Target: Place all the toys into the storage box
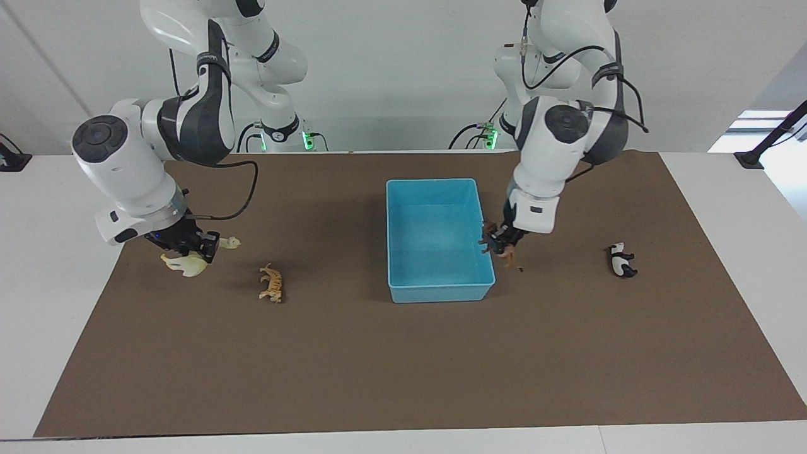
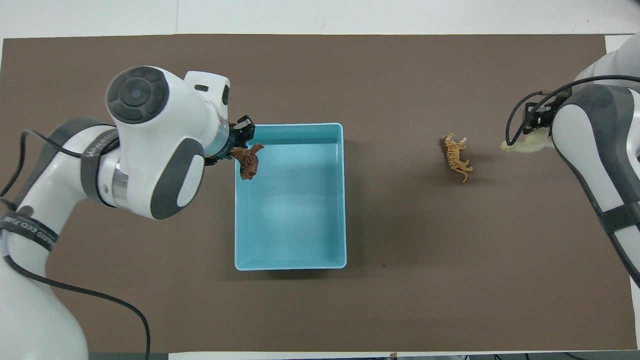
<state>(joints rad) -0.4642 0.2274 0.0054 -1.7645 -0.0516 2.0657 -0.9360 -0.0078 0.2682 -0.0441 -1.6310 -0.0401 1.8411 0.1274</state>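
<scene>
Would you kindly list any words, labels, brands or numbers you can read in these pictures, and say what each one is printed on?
Grey band on the left arm: printed lettering, too blurred to read.
Dark cover on the right arm: a short printed mark, too small to read.
Blue box, tiger, panda, lion, cream animal and brown mat: no text on any of them.

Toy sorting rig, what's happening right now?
The left gripper holds the brown lion over the edge of the blue storage box, which has no toys in it yet. The right gripper is holding up the cream long-necked figurine at the right arm's end of the table. The tiger and the panda lie on the brown mat, untouched.
</scene>
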